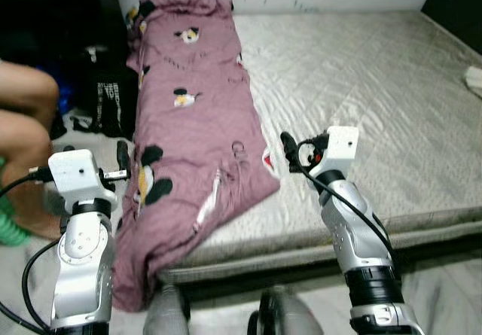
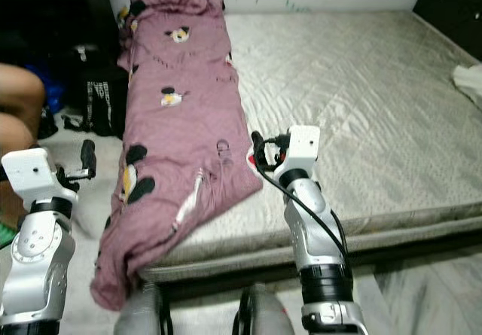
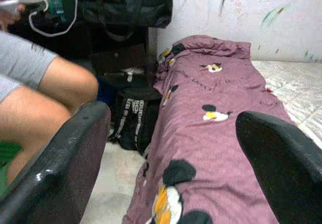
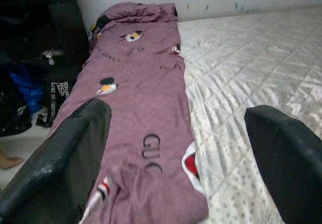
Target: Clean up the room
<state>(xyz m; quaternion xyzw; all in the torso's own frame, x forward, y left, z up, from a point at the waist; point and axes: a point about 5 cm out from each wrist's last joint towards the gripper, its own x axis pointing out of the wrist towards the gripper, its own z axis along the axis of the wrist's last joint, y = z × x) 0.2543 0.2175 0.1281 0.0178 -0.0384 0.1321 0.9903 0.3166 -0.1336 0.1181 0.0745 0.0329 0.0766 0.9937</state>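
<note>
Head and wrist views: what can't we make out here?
- Blanket: its near end hangs over the mattress edge, so the floor beneath is hidden.
- Person: cut off by the frame edge in left wrist and eye views.
- White item: cut off at the right edge of the eye view; unidentifiable.
- Bag: print too small to read.
- Left pincer, right pincer: both open, holding nothing.

Mauve cartoon-print blanket (image 1: 192, 117) folded lengthwise along mattress (image 1: 361, 86) left edge, end overhanging.

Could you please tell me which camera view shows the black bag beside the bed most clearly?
The left wrist view: the black bag stands close, its white lettering visible. Both eye views show it smaller and darker; the right wrist view catches it at the frame's edge.
</note>
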